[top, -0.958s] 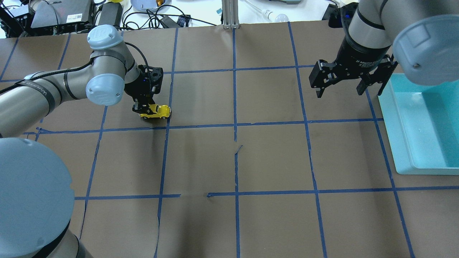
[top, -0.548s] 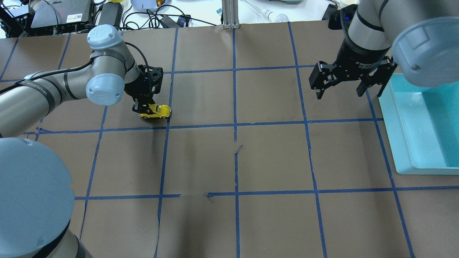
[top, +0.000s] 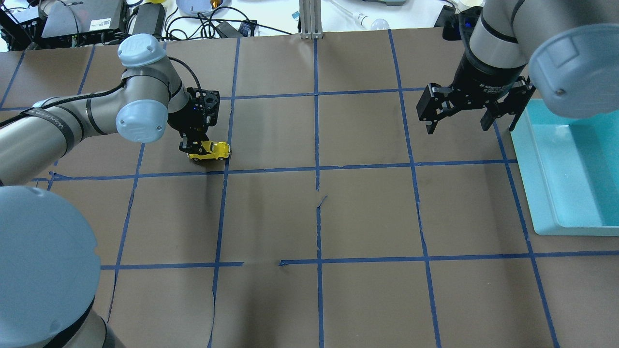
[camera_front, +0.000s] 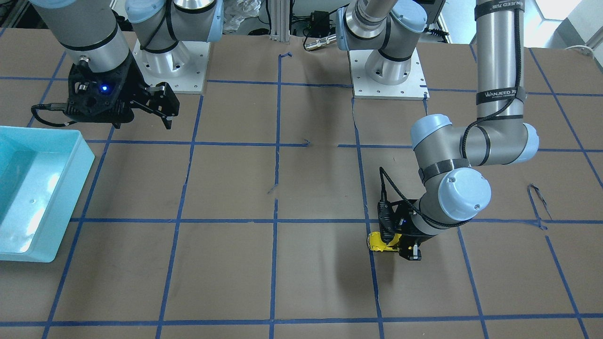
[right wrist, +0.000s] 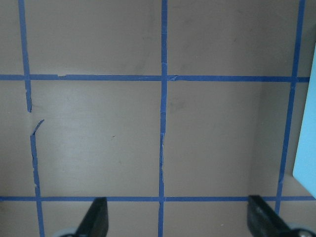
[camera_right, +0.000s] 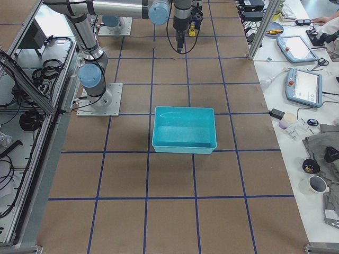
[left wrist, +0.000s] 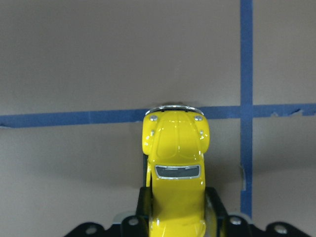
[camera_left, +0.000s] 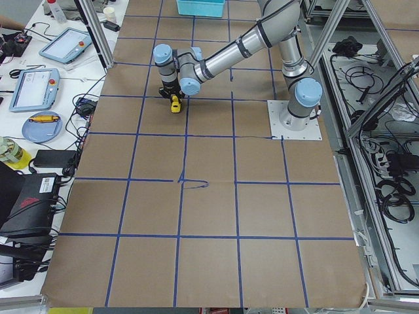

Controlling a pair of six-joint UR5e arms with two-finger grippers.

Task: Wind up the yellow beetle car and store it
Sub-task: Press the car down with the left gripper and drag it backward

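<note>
The yellow beetle car [top: 212,152] is a small glossy toy on the brown table, left of centre in the overhead view. My left gripper [top: 193,147] is shut on its rear half, low at the table. The left wrist view shows the car [left wrist: 176,163] nose-forward between the black fingers [left wrist: 143,202]. It also shows in the front-facing view [camera_front: 380,242], under the left gripper [camera_front: 400,245]. My right gripper [top: 457,123] hangs open and empty above the table, next to the turquoise bin [top: 546,159]. Its fingertips [right wrist: 94,217] stand wide apart in the right wrist view.
The turquoise bin [camera_front: 56,207] stands at the table's right end and looks empty [camera_right: 184,145]. Blue tape lines [top: 316,169] grid the brown paper. Cables and devices [top: 77,19] lie beyond the far edge. The arm bases [camera_front: 388,70] stand on the robot's side.
The left gripper with the car has not moved. The right gripper has not moved either. Both grips are unchanged.
</note>
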